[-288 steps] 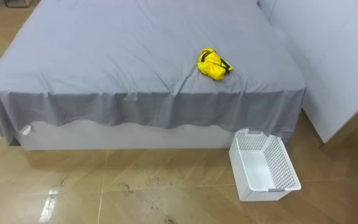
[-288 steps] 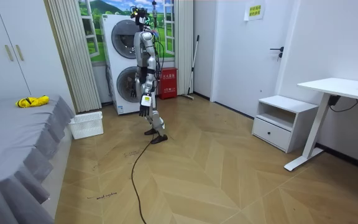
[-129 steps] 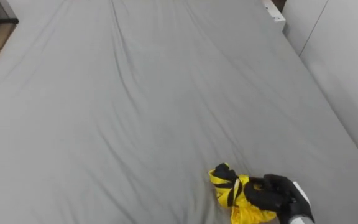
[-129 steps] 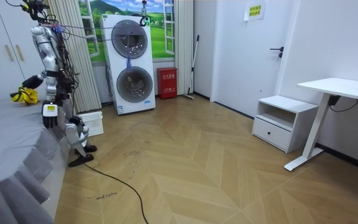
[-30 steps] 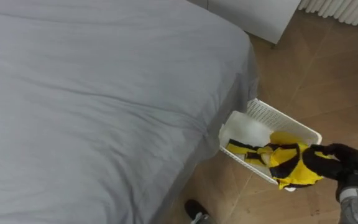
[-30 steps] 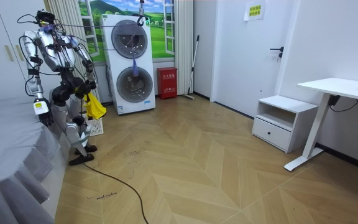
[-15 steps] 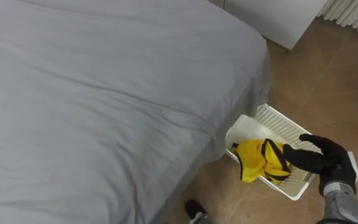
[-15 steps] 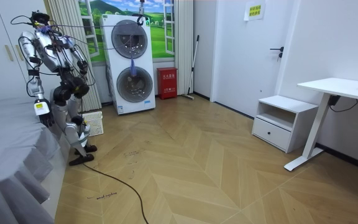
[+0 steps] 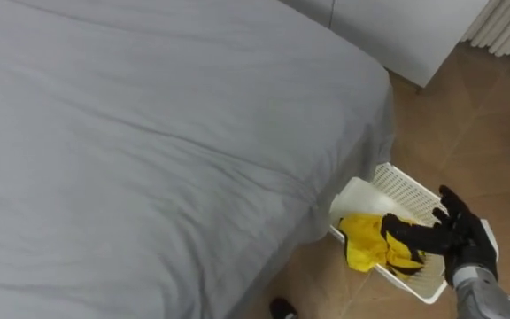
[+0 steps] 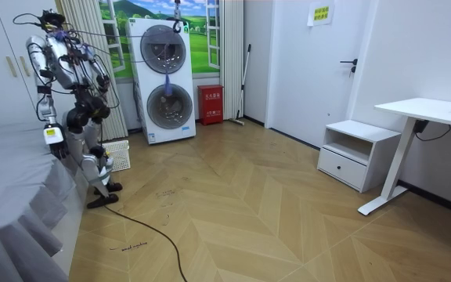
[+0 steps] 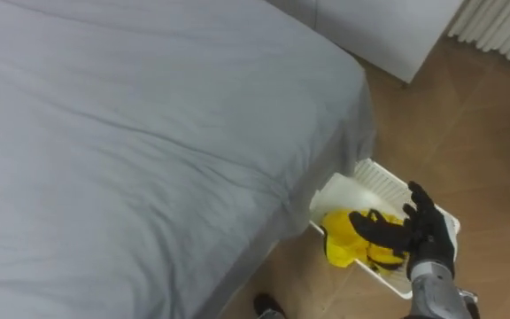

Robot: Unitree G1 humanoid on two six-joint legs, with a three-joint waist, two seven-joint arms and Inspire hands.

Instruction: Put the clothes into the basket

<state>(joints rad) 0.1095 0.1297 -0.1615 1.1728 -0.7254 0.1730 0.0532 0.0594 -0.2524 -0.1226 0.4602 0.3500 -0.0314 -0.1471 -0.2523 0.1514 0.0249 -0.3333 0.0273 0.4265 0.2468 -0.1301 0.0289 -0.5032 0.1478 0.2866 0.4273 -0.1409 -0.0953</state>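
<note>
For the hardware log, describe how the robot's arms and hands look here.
The right hand is black all over, with slim fingers and a small white tag at its back. The forearm below it is a grey metal cylinder. In the room view both arms look silver-grey, and the left hand is dark below a white tag.

The yellow garment with black stripes (image 9: 366, 244) lies crumpled inside the white lattice basket (image 9: 403, 183), which stands on the floor just beside the corner of the grey bed (image 9: 149, 133)
</note>
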